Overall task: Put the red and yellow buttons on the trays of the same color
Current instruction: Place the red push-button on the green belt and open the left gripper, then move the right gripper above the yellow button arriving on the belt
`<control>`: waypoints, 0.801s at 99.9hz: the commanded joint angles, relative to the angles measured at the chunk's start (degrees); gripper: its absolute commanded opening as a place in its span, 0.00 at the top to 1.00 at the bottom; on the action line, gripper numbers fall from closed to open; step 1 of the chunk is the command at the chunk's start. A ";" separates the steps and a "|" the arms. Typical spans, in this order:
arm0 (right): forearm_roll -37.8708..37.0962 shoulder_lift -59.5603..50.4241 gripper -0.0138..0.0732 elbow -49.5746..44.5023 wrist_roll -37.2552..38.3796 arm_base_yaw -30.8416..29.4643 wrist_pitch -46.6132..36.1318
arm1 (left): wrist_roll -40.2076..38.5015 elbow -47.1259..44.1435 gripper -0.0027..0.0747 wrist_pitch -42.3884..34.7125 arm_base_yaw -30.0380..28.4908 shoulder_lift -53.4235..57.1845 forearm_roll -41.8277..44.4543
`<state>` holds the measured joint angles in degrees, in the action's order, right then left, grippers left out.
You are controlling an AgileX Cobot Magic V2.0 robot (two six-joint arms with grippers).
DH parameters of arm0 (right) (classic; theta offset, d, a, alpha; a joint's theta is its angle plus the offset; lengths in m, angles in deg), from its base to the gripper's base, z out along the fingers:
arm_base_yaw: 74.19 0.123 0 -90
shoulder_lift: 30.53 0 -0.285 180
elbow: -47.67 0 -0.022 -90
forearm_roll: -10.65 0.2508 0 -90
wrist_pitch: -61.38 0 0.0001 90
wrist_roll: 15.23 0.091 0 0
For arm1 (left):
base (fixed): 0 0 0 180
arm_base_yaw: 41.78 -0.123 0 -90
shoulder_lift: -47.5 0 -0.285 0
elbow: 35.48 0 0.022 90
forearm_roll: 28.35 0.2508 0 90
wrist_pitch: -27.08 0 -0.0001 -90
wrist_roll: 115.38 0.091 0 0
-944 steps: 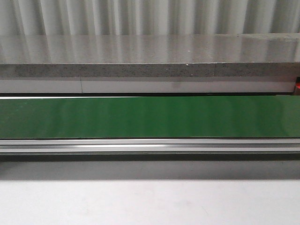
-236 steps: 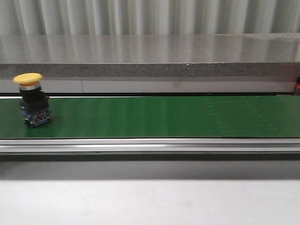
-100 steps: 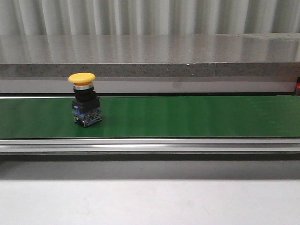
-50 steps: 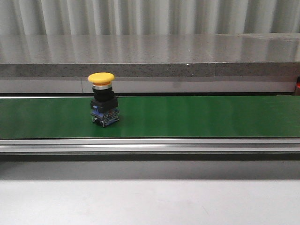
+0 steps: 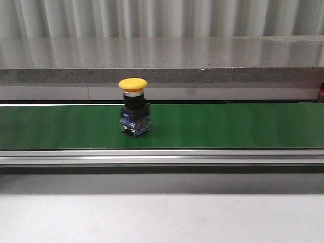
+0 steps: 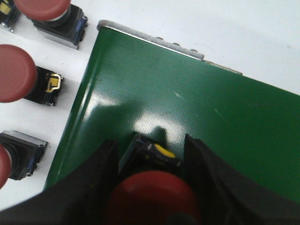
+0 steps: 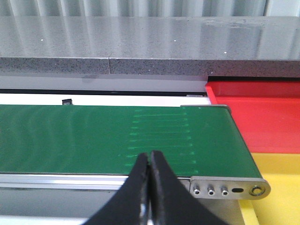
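Yellow mushroom-head push button w/ black body and blue-clear base (image 5: 134, 105) is standing upright on the green conveyor belt (image 5: 228, 125), left of belt centre in the front view, about midway btwn near and far edges of the belt. Nothing is touching it; no arm is showing in the front view.

Left gripper (image 6: 151, 187) is clamping a red mushroom-head push button (image 6: 151, 199), one black finger (image 6: 96, 180) on each side of its body, over the green belt's left end by the metal end rail. More red-capped push buttons (image 6: 15, 72) are sitting on the white surface just off that belt end, in a row.

Right gripper (image 7: 149, 180) is sitting w/ fingers pressed together, nothing btwn them, hanging over the near side of the belt toward its right end. Beyond that end: red plastic tray (image 7: 262, 112) farther back, yellow plastic tray (image 7: 276, 187) nearer. Both trays are showing no buttons in the visible parts.
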<state>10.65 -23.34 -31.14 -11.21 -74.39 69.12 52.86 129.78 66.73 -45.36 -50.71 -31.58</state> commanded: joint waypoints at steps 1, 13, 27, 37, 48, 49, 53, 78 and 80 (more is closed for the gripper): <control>-0.32 -0.90 0.92 -0.03 -0.35 0.05 -4.81 | 1.35 1.89 0.40 -0.97 0.34 2.07 -1.10; -0.32 -0.90 0.92 -0.03 -0.35 0.05 -4.81 | 1.35 1.89 0.13 -0.08 0.34 2.19 -1.60; -0.32 -0.90 0.92 -0.03 -0.35 0.05 -4.81 | 2.37 1.89 0.11 0.30 0.56 3.66 -2.58; -0.32 -0.90 0.92 -0.03 -0.35 0.05 -4.81 | 3.88 1.89 0.11 0.30 1.75 6.27 -2.58; -0.32 -0.90 0.92 -0.03 -0.35 0.05 -4.81 | 5.26 1.89 0.11 0.30 3.92 10.54 -2.48; -0.32 -0.90 0.92 -0.03 -0.35 0.05 -4.81 | 5.40 1.89 0.11 0.30 4.08 10.85 -2.48; -0.32 -0.90 0.92 -0.03 -0.35 0.05 -4.81 | 5.84 1.89 0.11 0.30 5.09 12.74 -2.37; -0.32 -0.90 0.92 -0.03 -0.35 0.05 -4.81 | 6.19 -0.59 0.11 -2.04 10.39 25.29 -0.53; -0.32 -0.90 0.92 -0.03 -0.35 0.05 -4.81 | 6.19 -1.07 0.11 -2.73 10.66 26.07 -0.52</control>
<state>10.65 -23.34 -31.14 -11.21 -74.39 69.12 58.91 128.87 68.56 -36.08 -29.50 -32.59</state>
